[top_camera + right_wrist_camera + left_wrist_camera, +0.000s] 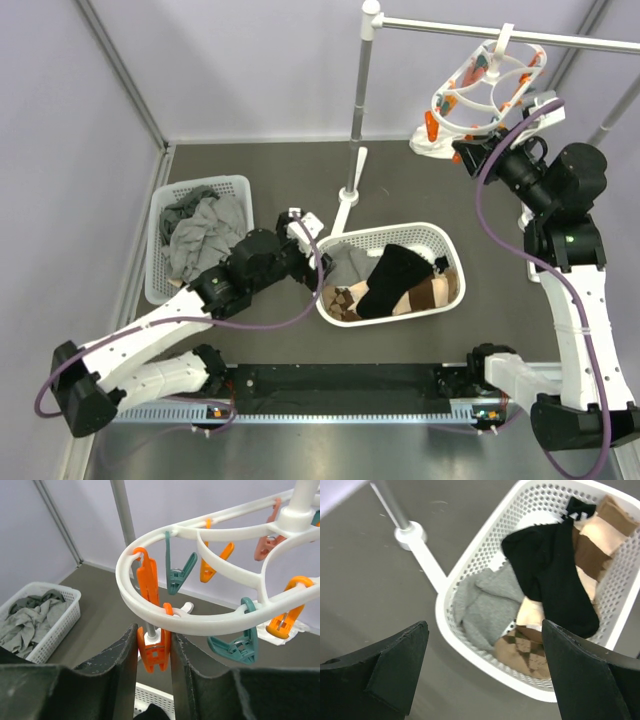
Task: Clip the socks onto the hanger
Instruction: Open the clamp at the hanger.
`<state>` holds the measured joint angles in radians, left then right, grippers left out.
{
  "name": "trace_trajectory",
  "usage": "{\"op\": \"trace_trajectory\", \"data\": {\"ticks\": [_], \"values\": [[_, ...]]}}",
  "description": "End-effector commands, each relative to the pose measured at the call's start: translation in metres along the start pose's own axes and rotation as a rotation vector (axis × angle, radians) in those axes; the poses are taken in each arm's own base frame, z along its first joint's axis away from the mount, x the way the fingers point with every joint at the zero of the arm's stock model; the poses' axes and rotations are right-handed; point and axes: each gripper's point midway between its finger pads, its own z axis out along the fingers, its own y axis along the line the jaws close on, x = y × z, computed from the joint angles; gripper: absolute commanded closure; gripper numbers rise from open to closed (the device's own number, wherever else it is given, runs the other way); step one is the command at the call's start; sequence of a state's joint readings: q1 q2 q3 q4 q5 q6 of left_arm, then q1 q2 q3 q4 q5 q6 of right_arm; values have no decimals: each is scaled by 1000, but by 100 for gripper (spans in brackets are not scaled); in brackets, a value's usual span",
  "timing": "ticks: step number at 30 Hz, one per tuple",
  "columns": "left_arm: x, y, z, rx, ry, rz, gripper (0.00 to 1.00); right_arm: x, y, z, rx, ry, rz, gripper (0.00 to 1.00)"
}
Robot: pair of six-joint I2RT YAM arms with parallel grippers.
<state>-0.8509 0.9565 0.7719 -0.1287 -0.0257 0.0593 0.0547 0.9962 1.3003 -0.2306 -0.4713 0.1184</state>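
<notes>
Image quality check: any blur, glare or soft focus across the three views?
Top external: even light, sharp, sheen on the near table edge. Left wrist: left fingers soft, black sock and white mesh basket sharp. Right wrist: right fingers blurred, orange peg and hanger crisp.

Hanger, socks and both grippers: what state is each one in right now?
right gripper, shut on orange peg.
left gripper, open, over oval basket.
hanger, hooked on rail, no sock seen clipped.
black sock, loose, topmost in oval basket.
</notes>
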Motion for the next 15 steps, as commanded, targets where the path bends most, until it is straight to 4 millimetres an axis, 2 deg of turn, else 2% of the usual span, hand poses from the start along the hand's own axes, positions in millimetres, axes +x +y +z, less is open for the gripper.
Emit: {"op": "trace_trajectory", "data": {"ticks": [1,2,4,5,6,7,8,9,10,11,12,13,14,15], "values": [[-42,-25,18,118,-73,-78,2,-6,4,-9,15,-23,49,85],[-36,-34,29,139,-43,-75,3,-6,5,-11,15,-23,50,85],[-43,-46,40,167,-41,-65,3,1,4,-11,25,-7,70,85],[-33,-51,54,173,-2,-59,4,3,3,-12,32,-4,74,85],[-39,-55,61,175,-8,-53,4,6,3,-14,36,0,85,85],[-37,-62,68,188,5,-40,4,6,4,-13,29,-3,83,85],[-25,-67,82,191,47,-32,4,7,4,-13,26,0,84,85],[-33,-69,89,196,35,-1,6,8,5,-13,24,2,83,85],[-32,-75,96,206,46,11,7,9,5,-13,23,6,85,85],[-16,-79,111,214,96,31,8,10,5,-13,22,12,88,85],[-27,-82,118,225,83,38,9,9,5,-13,19,9,85,85],[-11,-88,132,235,134,48,10,8,5,-12,20,11,81,85],[-9,-91,139,244,144,60,11,9,4,-12,24,16,83,85],[-20,-95,146,251,128,64,12,10,3,-12,27,17,76,85]]}}
